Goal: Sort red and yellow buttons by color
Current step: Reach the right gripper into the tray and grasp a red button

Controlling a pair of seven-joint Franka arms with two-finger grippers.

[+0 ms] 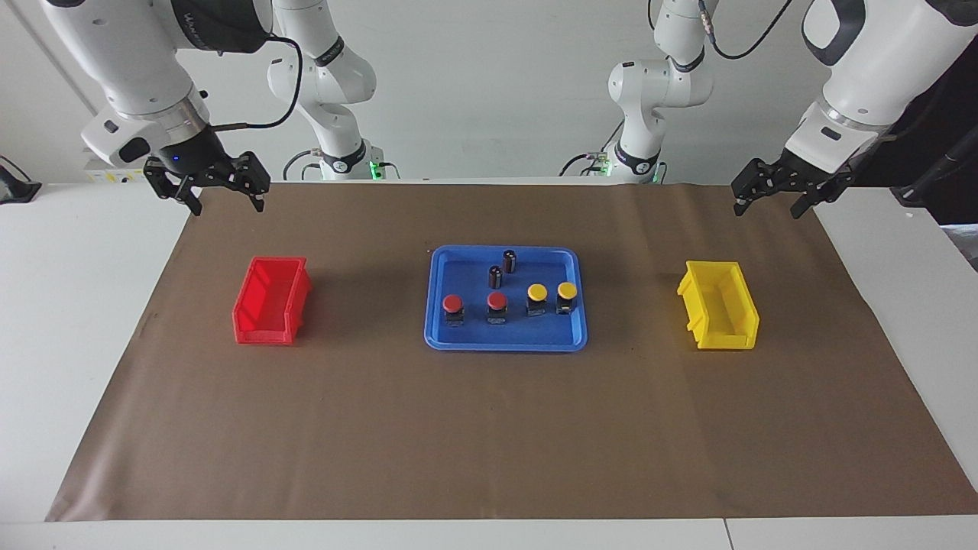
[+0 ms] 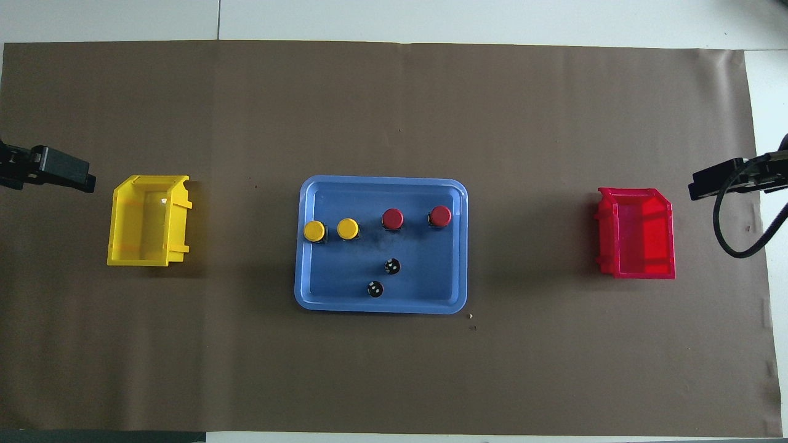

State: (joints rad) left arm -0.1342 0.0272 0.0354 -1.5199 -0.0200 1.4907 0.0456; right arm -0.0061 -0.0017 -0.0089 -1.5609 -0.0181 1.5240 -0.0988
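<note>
The left gripper [image 1: 772,206] hangs in the air over the brown mat [image 1: 489,428] at the left arm's end of the surface, its jaws spread wide and holding nothing. The right gripper [image 1: 225,200] hangs likewise over the mat's edge at the right arm's end, jaws wide and empty. Neither touches anything.

A blue tray [image 1: 443,336] lies in the middle of the mat. In it stand four buttons in a row along the side farther from the robots: two red buttons [image 1: 453,304] toward the right arm's end and two yellow buttons [image 1: 537,292] toward the left arm's end. Each is a round cap on a small black boxy base, upright, the four set apart from one another. Nearer the robots in the same tray stand two dark cylinders [image 1: 510,261] with black, pale-specked tops, close together.

A red bin [image 1: 269,328] sits on the mat toward the right arm's end, a yellow bin [image 1: 722,336] toward the left arm's end, each well apart from the tray. Both bins hold nothing.
</note>
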